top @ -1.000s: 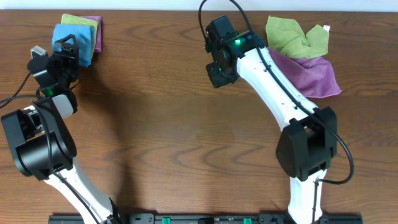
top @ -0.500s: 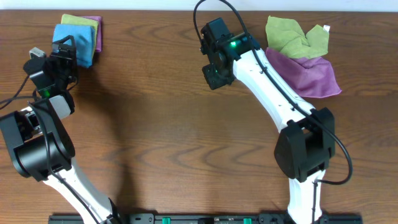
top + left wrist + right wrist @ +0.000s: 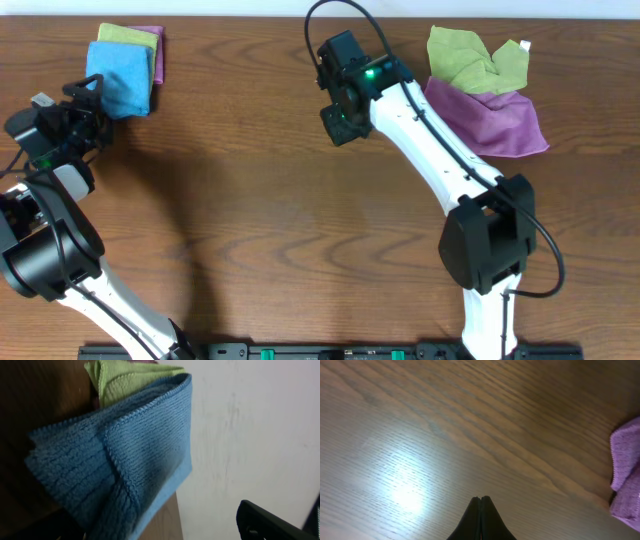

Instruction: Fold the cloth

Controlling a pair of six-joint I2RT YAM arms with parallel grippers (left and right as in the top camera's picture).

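Note:
The cloth (image 3: 120, 78), bright blue, lies folded into a small square at the table's far left back, on top of a folded stack. The left wrist view shows the cloth (image 3: 110, 455) close up, its layered edges lined up. My left gripper (image 3: 88, 108) stands open just left of and in front of the cloth, not touching it; one black finger (image 3: 270, 522) shows at the lower right of that view. My right gripper (image 3: 335, 126) hangs shut over bare wood near the table's middle back, its fingertips (image 3: 480, 498) pressed together with nothing between them.
Under the blue cloth lie a folded light green cloth (image 3: 128, 35) and a folded purple one (image 3: 156, 58). At the back right a crumpled light green cloth (image 3: 470, 55) rests on a spread purple cloth (image 3: 495, 120). The table's back edge runs close behind both piles.
My left gripper has drawn back left and toward the front, away from the blue cloth it was over. The right gripper drifted slightly left. The cloth's front edge has shifted slightly toward the front.

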